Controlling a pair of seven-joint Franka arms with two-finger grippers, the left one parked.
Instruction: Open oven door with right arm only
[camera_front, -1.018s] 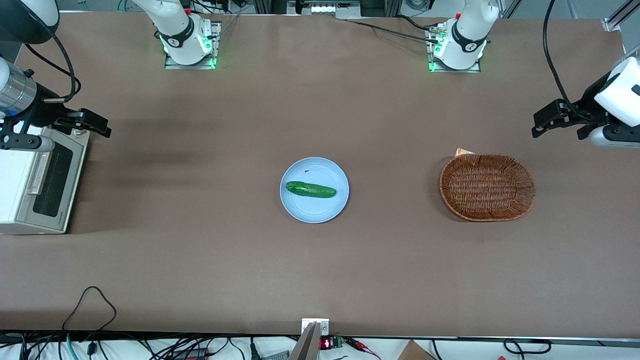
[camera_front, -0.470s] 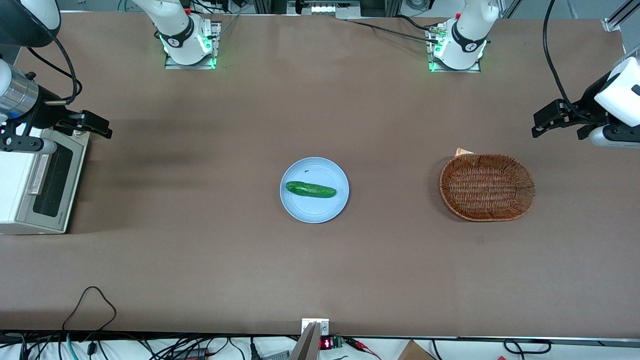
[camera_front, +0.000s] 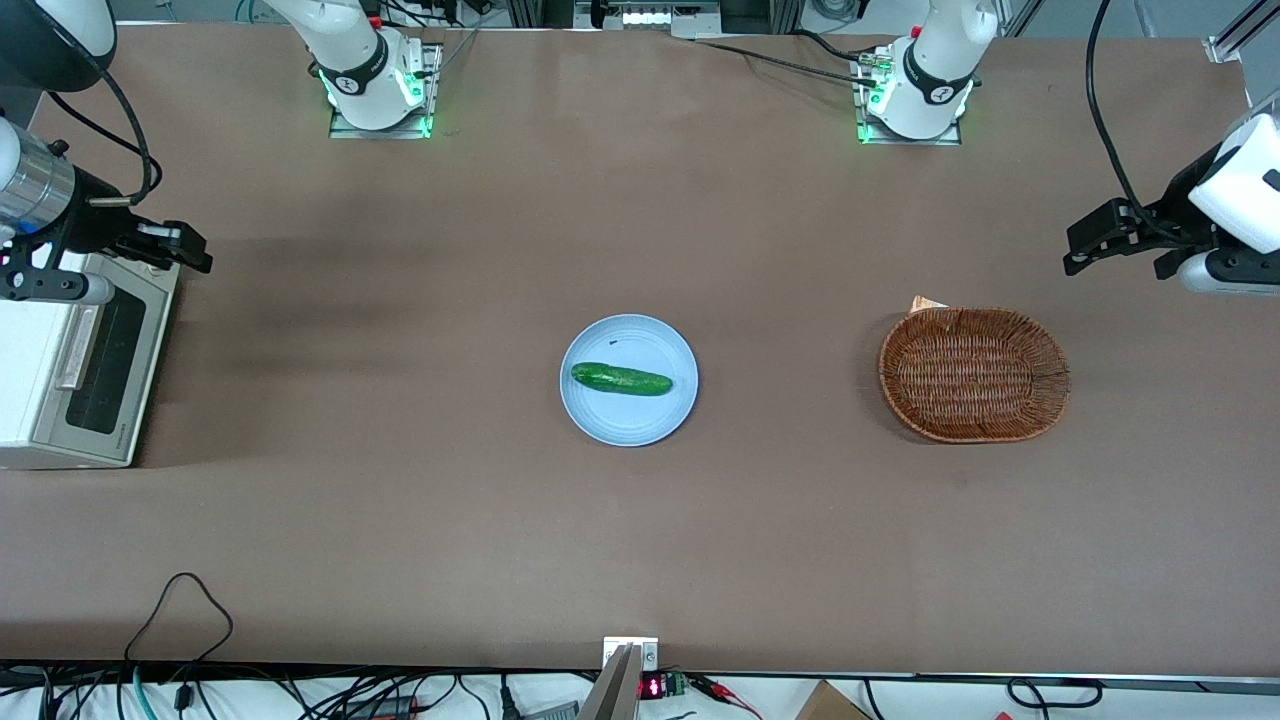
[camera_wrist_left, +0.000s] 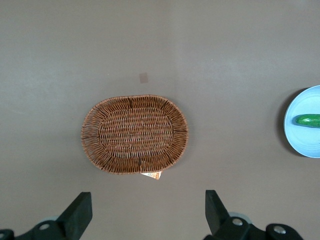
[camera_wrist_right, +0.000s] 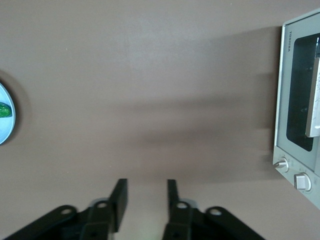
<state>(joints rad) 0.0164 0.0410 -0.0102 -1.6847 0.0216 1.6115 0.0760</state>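
Still-closed oven door (camera_front: 103, 365), gripper (camera_front: 190, 250) above.

Green cucumber (camera_front: 621, 379), pale blue plate (camera_front: 600, 420), brown woven basket (camera_front: 974, 375), black gripper (camera_front: 190, 250).

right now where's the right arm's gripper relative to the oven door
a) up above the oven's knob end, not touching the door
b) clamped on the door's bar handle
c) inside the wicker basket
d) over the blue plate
a: the gripper hangs open above the knob end of the oven, apart from the closed oven door and its handle, nowhere near the plate or basket.
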